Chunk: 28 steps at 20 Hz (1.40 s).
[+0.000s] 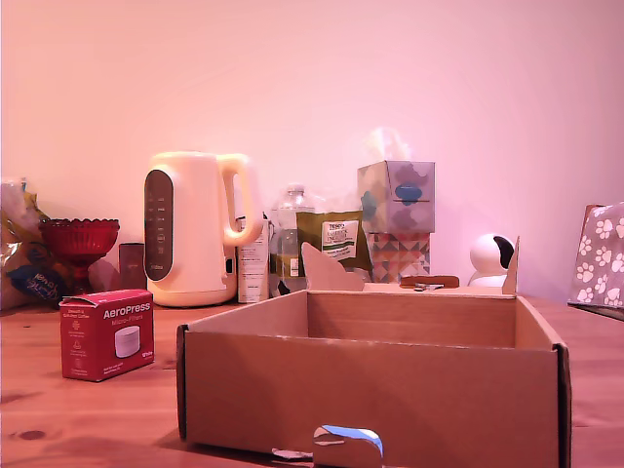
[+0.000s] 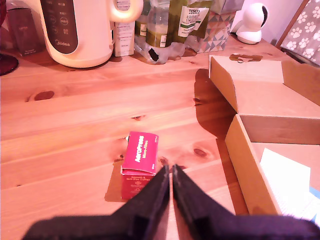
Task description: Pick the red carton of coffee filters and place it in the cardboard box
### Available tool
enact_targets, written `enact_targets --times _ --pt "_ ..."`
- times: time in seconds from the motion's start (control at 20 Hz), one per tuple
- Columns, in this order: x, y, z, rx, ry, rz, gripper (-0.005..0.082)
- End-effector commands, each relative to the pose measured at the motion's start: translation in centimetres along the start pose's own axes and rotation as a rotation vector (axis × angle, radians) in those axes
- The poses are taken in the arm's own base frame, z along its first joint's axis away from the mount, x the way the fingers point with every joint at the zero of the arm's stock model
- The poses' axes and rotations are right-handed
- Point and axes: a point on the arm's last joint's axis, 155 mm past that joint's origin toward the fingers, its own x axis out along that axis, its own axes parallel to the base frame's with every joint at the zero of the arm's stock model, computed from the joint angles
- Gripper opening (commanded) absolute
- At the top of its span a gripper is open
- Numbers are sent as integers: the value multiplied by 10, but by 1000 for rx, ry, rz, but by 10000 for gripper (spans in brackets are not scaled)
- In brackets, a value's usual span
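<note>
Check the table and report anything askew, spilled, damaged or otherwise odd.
One thing stands out. The red carton of coffee filters stands upright and intact on the wooden table, beside the cardboard box, which looks torn at its front bottom edge, with its flaps up. The kettle and the clutter behind it are upright, with no spill visible.

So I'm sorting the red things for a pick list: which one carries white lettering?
The red carton of coffee filters, standing alone at the front; the red glass bowl and small dark red box show none.
</note>
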Motion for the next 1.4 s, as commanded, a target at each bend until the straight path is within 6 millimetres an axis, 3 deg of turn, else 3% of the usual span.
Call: enact_targets --times 0.0,0.35,0.65,0.8,1.05,1.1,1.15,1.25,1.3,1.35 --pt "3 2 -9 -8 21 5 -24" --pt "3 2 -10 -9 22 5 -24" --pt "25 4 18 31 -71 -2 -24" --pt "50 9 11 65 -42 1 -24" --pt "84 20 -22 44 70 12 -22" --pt "87 21 -27 42 86 14 18" --pt "90 22 -30 41 93 14 136" --pt "94 22 -30 42 87 11 591" --pt "95 22 -29 43 81 11 758" --pt "96 22 -28 50 79 11 782"
